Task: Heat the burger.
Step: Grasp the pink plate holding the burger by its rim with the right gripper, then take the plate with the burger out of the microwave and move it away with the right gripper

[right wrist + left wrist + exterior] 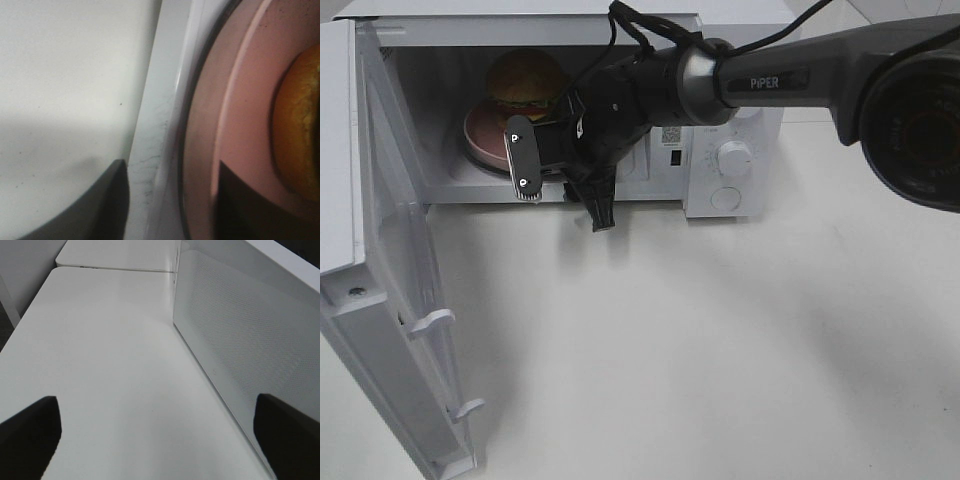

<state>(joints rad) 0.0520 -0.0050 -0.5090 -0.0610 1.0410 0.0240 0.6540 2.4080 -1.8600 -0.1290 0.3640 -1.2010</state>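
The burger (pixel 525 80) sits on a pink plate (pixel 480 135) inside the open microwave (pixel 730 160), at the left of the cavity. My right gripper (pixel 563 205) hangs at the cavity's front edge, at the plate's front rim, and is open with nothing held. In the right wrist view the gripper (pixel 170 200) straddles the microwave's front sill (pixel 160 125). One finger is over the plate (pixel 240 125) and the other over the table, and the burger's bun (pixel 300 130) shows at the edge. My left gripper (pixel 157 435) is wide open over bare table.
The microwave door (pixel 380 300) swings open toward the front left. Its dials (pixel 735 155) are on the right panel. The left wrist view shows the microwave's perforated door close by. The white table (pixel 720 350) spreads in front.
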